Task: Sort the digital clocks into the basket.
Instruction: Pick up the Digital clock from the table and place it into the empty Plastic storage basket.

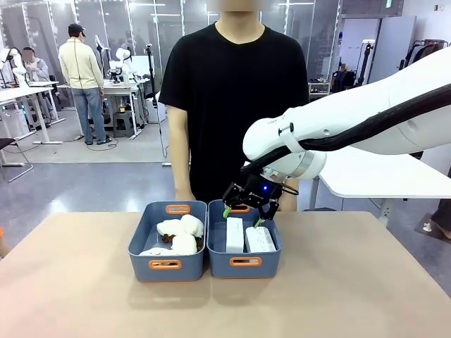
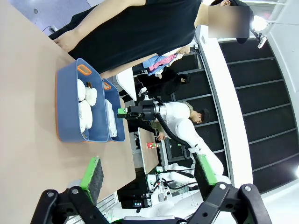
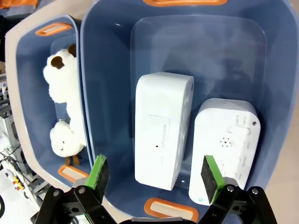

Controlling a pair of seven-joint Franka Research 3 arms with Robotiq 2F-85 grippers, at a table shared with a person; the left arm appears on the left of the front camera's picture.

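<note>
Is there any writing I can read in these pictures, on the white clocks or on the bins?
"SNOOZE", as best it reads, in faint raised letters on the left digital clock.
Small print beside the buttons of the right digital clock: too small to read.
The basket that holds the clocks and the other bin with the plush toys: no writing that I can see.

Digital clocks (image 3: 163,130) (image 3: 225,149): smooth white plastic, faint sheen. Basket (image 3: 112,70): blue-grey moulded plastic, satin finish, orange handle rims. Plush toys (image 3: 65,88): fluffy white cloth pile. Table (image 1: 352,296): matt tan surface.
</note>
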